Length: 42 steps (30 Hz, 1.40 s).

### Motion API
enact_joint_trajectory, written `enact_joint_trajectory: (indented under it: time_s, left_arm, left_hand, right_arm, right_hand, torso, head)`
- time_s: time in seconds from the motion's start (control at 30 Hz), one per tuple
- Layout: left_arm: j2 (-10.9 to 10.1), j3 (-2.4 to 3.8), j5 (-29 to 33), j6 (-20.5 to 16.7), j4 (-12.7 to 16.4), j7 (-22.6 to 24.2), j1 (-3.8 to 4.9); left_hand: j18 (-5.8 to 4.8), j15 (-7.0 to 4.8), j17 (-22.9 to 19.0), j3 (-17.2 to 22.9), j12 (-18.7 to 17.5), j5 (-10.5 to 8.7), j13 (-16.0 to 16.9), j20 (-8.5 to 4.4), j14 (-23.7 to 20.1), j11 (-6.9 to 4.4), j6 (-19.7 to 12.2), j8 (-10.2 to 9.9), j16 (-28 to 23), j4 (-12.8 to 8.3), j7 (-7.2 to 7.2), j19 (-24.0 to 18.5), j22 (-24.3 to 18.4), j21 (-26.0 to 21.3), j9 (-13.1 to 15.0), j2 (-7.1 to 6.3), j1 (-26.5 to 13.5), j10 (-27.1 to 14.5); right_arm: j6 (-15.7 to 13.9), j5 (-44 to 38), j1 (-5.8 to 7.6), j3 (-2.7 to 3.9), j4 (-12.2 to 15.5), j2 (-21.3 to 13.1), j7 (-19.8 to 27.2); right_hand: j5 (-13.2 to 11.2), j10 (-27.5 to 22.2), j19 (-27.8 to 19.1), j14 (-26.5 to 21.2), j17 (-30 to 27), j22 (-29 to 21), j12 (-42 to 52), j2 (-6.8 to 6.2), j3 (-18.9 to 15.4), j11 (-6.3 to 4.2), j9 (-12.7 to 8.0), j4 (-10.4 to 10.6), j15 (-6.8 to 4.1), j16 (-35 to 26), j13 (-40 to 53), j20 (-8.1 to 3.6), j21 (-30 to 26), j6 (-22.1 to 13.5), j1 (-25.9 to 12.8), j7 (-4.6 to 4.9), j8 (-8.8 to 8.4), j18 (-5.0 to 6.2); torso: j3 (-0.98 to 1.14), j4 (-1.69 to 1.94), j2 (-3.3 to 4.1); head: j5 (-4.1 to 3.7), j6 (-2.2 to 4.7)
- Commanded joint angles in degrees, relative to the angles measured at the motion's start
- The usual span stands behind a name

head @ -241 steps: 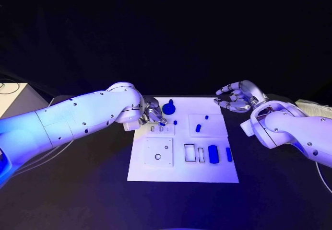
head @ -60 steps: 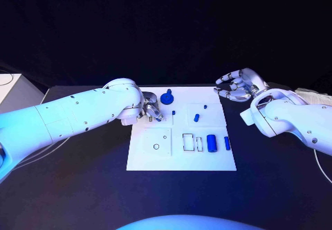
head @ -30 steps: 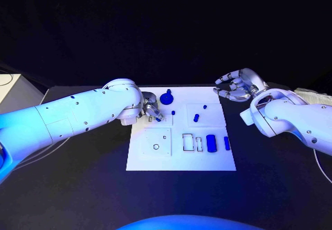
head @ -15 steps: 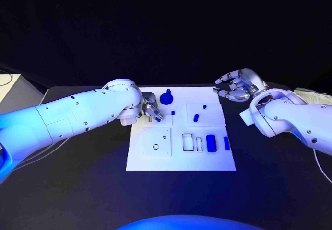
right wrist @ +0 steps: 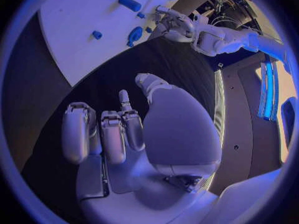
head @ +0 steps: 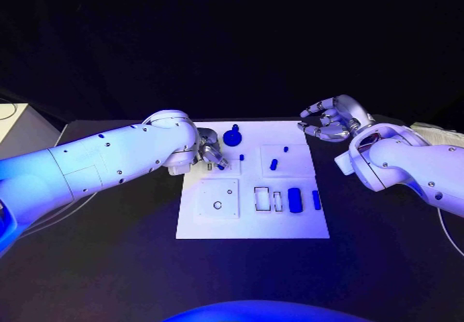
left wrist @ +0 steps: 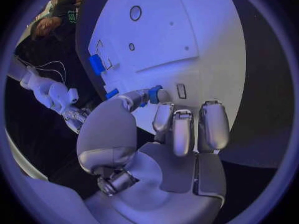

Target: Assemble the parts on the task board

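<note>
Parts (head: 295, 200) lie on the task board (head: 253, 227) mid-worktop, one small blue piece (left wrist: 154, 94) pinched in the left hand (head: 211, 155) directly over the board's far-left slots, while the right hand (head: 330, 123) hovers empty, fingers apart, off the far-right corner.

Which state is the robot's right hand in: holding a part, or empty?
Empty. The right hand hangs over the black table beside the task board, fingers curled in with nothing between them.

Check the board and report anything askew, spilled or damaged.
Nothing stands out. The board lies square on the table and looks undamaged. Loose blue parts lie on it, unassembled but none off it. The left hand pinches one small part over the board; the right hand hangs empty beside it.
</note>
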Motion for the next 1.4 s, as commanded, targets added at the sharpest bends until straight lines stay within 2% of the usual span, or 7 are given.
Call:
enact_joint_trajectory:
  time_s: [0.03,0.47,0.97,1.17,1.3,1.4]
  left_arm:
    - [0.39,-0.9,0.85,3.78,0.19,-0.63,-1.28]
    - [0.41,-0.9,0.85,3.85,0.16,-0.6,-1.29]
    - [0.35,-0.91,0.85,3.59,-0.03,-0.58,-1.31]
    - [0.21,-0.9,0.77,3.61,-0.2,-0.58,-1.31]
    - [0.06,-0.9,0.74,3.61,-0.2,-0.57,-1.32]
    - [-0.04,-0.9,0.79,3.6,-0.18,-0.57,-1.32]
  left_hand:
    - [-0.71,-0.29,12.66,-0.79,0.27,-0.21,0.05,-0.36,5.33,-0.34,0.23,-0.5,-0.15,0.26,-0.26,0.18,-0.08,-0.26,0.15,0.14,-0.1,-0.04]
    - [-0.72,-0.24,12.62,-5.47,0.25,-0.51,-0.01,-0.34,5.32,-0.27,0.6,-1.18,-0.18,3.03,-0.18,0.24,-0.01,-0.34,0.6,-0.69,-0.73,-0.21]
    - [-0.73,-0.22,12.54,-7.6,0.2,-1.02,-0.11,-0.32,5.29,-0.24,0.72,-1.49,-0.24,4.63,-0.15,0.26,0.02,-0.39,0.87,-0.73,-0.71,-0.31]
    - [-0.73,-0.22,12.54,-7.6,0.2,-1.02,-0.11,-0.32,5.29,-0.24,0.72,-1.49,-0.24,4.63,-0.15,0.26,0.02,-0.39,0.87,-0.73,-0.71,-0.31]
    - [-0.73,-0.22,12.58,-7.82,0.22,-1.11,-0.09,-0.32,5.3,-0.25,0.76,-1.52,-0.22,4.85,-0.18,0.27,0.04,-0.39,0.92,-0.56,-0.56,-0.3]
    - [-0.73,-0.26,12.59,-7.92,0.21,-0.98,-0.12,-0.34,5.3,-0.32,0.79,-1.67,-0.21,5.17,-0.26,0.29,0.07,-0.4,1.04,0.36,0.4,-0.31]
  right_arm:
    - [0.32,-0.45,-0.01,0.02,0.08,-0.03,0.26]
    - [0.37,-0.45,-0.01,0.02,0.04,-0.02,0.43]
    - [0.34,-0.45,-0.01,0.02,0.03,-0.05,0.43]
    - [0.34,-0.45,-0.01,0.02,0.04,-0.13,0.42]
    - [0.34,-0.45,-0.01,0.02,0.05,-0.16,0.42]
    - [0.33,-0.45,-0.01,0.02,0.03,-0.19,0.4]
  right_hand:
    - [0.31,0.77,1.9,5.68,13.96,2.39,0.15,-0.29,0.27,0.07,0.06,-0.06,0.11,-0.38,10.51,0.28,-0.35,-0.02,-0.15,-0.04,0.19,0.19]
    - [0.3,0.76,1.89,5.64,13.83,2.34,0.13,-0.37,0.28,0.06,0.06,0.01,0.1,-0.46,10.49,0.26,-0.42,-0.04,-0.23,-0.05,0.22,0.2]
    - [0.3,0.76,1.89,5.64,13.83,2.34,0.13,-0.37,0.28,0.06,0.06,0.01,0.1,-0.46,10.49,0.26,-0.42,-0.04,-0.23,-0.05,0.22,0.2]
    - [0.29,0.79,1.89,5.63,13.79,2.32,0.16,-0.43,0.23,0.06,0.06,0.09,0.09,-0.48,10.51,0.26,-0.45,-0.06,-0.36,-0.05,0.23,0.21]
    - [0.29,0.79,1.89,5.63,13.79,2.32,0.16,-0.43,0.23,0.06,0.06,0.09,0.09,-0.48,10.51,0.26,-0.45,-0.06,-0.36,-0.05,0.23,0.21]
    - [0.29,0.79,1.89,5.63,13.79,2.32,0.16,-0.43,0.23,0.06,0.06,0.09,0.09,-0.48,10.51,0.26,-0.45,-0.06,-0.36,-0.05,0.23,0.21]
  torso:
    - [-0.02,0.0,0.01]
    - [-0.01,-0.02,0.02]
    - [0.0,-0.04,0.01]
    - [0.0,-0.03,0.02]
    - [0.0,-0.03,0.03]
    - [0.0,-0.01,0.03]
  head:
    - [-0.03,0.01]
    - [-0.06,-0.01]
    - [-0.12,-0.07]
    - [-0.12,-0.08]
    - [-0.14,-0.1]
    - [-0.09,-0.12]
